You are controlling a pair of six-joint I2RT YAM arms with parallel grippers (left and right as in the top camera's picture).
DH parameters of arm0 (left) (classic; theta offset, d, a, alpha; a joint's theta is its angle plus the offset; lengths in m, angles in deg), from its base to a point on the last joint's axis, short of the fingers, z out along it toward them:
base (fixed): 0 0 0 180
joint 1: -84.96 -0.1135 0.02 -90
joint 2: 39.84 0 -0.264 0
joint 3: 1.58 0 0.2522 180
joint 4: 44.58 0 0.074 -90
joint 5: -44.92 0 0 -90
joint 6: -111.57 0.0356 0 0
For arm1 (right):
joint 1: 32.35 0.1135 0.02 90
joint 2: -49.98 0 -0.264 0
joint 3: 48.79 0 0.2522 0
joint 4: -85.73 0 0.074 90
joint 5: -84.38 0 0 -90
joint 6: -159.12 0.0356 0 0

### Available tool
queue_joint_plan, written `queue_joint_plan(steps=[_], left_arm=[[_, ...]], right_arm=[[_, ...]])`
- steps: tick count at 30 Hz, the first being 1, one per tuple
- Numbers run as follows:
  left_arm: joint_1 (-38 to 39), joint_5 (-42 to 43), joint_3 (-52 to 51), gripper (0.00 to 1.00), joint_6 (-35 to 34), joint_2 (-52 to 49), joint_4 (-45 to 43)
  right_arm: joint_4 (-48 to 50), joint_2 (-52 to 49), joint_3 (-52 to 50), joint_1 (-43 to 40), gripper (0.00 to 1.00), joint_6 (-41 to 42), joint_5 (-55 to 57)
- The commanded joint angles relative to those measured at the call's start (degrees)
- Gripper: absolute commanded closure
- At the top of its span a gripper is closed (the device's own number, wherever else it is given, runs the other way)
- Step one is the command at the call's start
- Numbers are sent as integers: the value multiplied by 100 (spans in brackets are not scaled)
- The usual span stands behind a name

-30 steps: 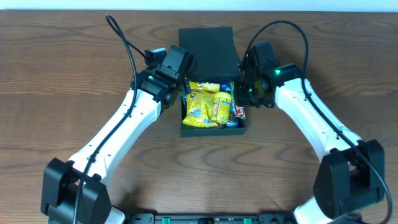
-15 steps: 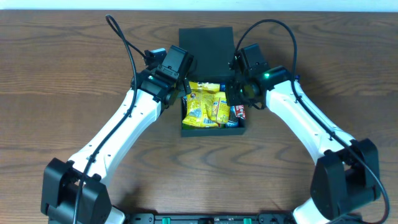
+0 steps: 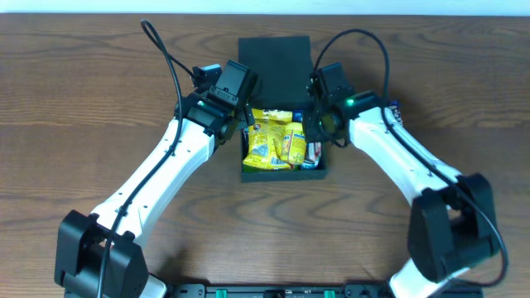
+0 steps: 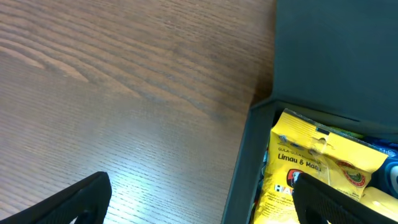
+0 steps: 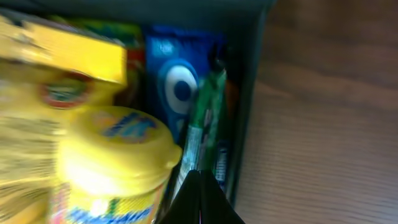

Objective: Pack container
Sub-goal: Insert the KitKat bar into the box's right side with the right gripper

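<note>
The dark teal container [image 3: 286,172] sits mid-table with its flap lid [image 3: 275,62] laid open at the back. It holds yellow snack packets [image 3: 269,141]. My left gripper [image 3: 247,118] is open at the box's back left corner. In the left wrist view its fingers [image 4: 205,205] straddle the container's left wall [image 4: 245,162], beside a yellow packet [image 4: 317,162]. My right gripper [image 3: 317,136] is over the box's right side. In the right wrist view its fingers [image 5: 200,186] are shut, tips over a green packet [image 5: 202,130] by the container's right wall [image 5: 249,93].
Inside the box, the blurred right wrist view shows a yellow-lidded tub [image 5: 115,155] and a blue packet [image 5: 180,81]. Bare wooden table [image 3: 99,91] surrounds the box on all sides. Both arm cables loop above the box's back corners.
My right gripper has moved left, from beside the box's right wall to over its right side. The left arm and the box have not moved.
</note>
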Motion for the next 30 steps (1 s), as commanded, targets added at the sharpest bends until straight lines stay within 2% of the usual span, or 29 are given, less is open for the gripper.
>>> queue_joint_plan(steps=[1, 6, 11, 19, 24, 30], left_arm=[[-20, 2, -24, 5, -20, -42, 39], [-20, 2, -24, 5, -20, -42, 37], [-20, 2, -24, 5, -20, -42, 37], [-20, 2, -24, 5, -20, -42, 42], [-20, 2, -24, 5, -22, -42, 37], [-20, 2, -24, 5, -20, -39, 63]], right_arm=[[26, -219, -103, -85, 99, -48, 74], [107, -190, -55, -85, 98, -55, 28], [323, -181, -42, -46, 98, -249, -501], [494, -181, -50, 120, 98, -289, -372], [625, -181, -50, 125, 99, -658, -1143], [433, -120, 42, -15, 99, -654, -658]])
